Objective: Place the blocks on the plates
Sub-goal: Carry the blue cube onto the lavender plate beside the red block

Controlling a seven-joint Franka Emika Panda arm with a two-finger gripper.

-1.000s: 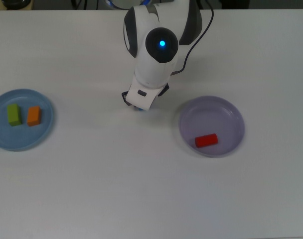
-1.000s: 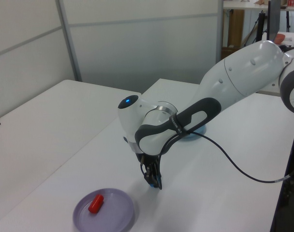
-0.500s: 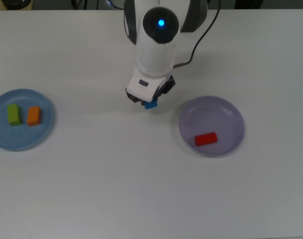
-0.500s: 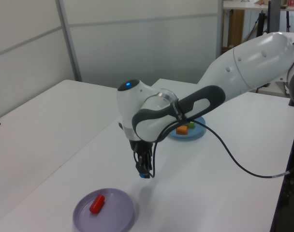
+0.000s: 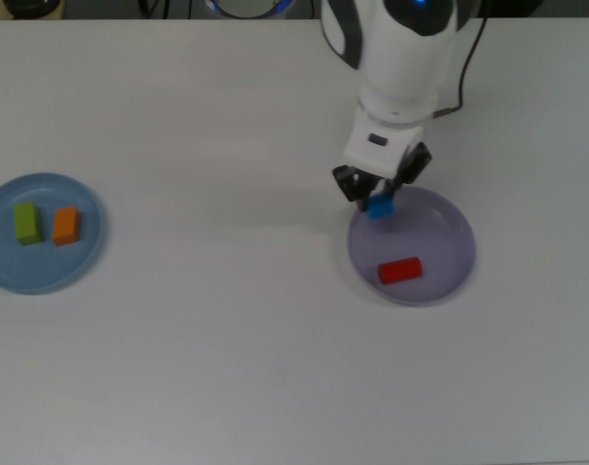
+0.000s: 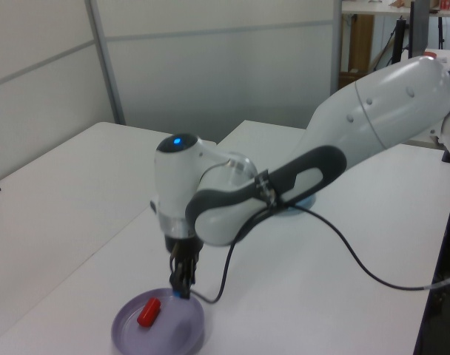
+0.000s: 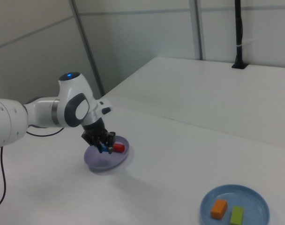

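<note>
My gripper (image 5: pixel 377 201) (image 6: pixel 183 288) (image 7: pixel 102 146) is shut on the blue cube (image 5: pixel 379 205) (image 7: pixel 103 148) and holds it in the air over the near-left edge of the lavender plate (image 5: pixel 448 225) (image 6: pixel 173 333) (image 7: pixel 105 161). A red block (image 5: pixel 400 271) (image 6: pixel 148 312) (image 7: pixel 119 148) lies inside that plate. At the top view's left stands the light blue plate (image 5: pixel 4 262) (image 7: pixel 250 197), which holds the lime-green block (image 5: pixel 26 223) (image 7: pixel 236 215) and the orange block (image 5: pixel 66 225) (image 7: pixel 219 208) side by side. In the left view the arm hides most of the blue plate.
The white arm (image 5: pixel 403 58) (image 6: pixel 299 177) reaches in from the top view's upper edge, with a black cable (image 6: pixel 343 237) trailing over the white table (image 5: pixel 227 339). Grey wall panels stand behind the table in the side views.
The gripper has carried the blue cube from the table's middle toward the top view's right and now holds it over the lavender plate's edge. The other blocks have not moved.
</note>
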